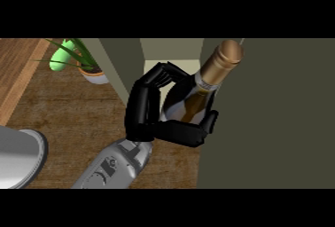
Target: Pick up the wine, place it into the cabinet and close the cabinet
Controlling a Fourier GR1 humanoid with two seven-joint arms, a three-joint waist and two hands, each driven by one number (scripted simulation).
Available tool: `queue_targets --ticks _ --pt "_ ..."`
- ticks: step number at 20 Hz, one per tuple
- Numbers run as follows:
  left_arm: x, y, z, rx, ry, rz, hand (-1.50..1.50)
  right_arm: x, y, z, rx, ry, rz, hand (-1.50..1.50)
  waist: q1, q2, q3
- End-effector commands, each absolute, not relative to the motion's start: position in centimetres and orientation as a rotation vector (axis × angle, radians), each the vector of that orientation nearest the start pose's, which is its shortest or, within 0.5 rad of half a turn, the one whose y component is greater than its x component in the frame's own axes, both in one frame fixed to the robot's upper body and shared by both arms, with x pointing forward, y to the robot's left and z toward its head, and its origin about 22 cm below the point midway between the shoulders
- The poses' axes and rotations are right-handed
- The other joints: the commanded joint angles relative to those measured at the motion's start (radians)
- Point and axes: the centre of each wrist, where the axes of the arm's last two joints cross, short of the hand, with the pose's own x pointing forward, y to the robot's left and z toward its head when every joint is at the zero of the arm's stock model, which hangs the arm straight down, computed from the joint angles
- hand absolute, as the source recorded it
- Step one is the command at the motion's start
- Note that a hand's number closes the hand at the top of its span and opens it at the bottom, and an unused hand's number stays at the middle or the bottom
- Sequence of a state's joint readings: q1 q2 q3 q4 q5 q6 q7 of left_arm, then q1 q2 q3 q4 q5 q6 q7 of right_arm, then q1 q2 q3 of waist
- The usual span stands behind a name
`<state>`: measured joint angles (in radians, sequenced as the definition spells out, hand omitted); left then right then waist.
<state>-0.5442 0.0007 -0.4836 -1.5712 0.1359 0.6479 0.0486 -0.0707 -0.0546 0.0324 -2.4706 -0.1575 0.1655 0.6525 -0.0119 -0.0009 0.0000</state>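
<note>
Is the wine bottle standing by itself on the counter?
No, the black hand is curled round the wine bottle, holding it up at the cabinet opening.

The bottle [208, 84] is held in the hand [157, 115] at the cabinet [274, 124] opening, its neck tilted up and right. A plant [78, 60] is set on the counter [72, 115], left of the cabinet. A pot [20, 155] is placed at the left edge.

One wine bottle [200, 95], gold-capped; one black hand [152, 111] on one grey forearm [114, 166]; one olive cabinet [274, 115]. One potted plant [82, 62] with green leaves and one pale green fruit or vegetable [60, 58] stand toward the counter's [72, 119] far left edge. One grey rounded object [20, 157] lies at the counter's near left edge.
</note>
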Motion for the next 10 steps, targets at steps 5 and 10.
queue_targets --ticks 5,10 --pt "29.5 5.1 9.3 -0.182 -1.890 0.117 1.50 14.4 -23.1 21.6 0.235 -1.927 0.294 -1.50 -0.006 0.003 0.000" --pt "30.1 5.8 8.5 -0.207 -1.896 0.144 1.50 13.3 -23.0 21.5 0.226 -1.939 0.292 -1.50 0.000 0.001 0.000"
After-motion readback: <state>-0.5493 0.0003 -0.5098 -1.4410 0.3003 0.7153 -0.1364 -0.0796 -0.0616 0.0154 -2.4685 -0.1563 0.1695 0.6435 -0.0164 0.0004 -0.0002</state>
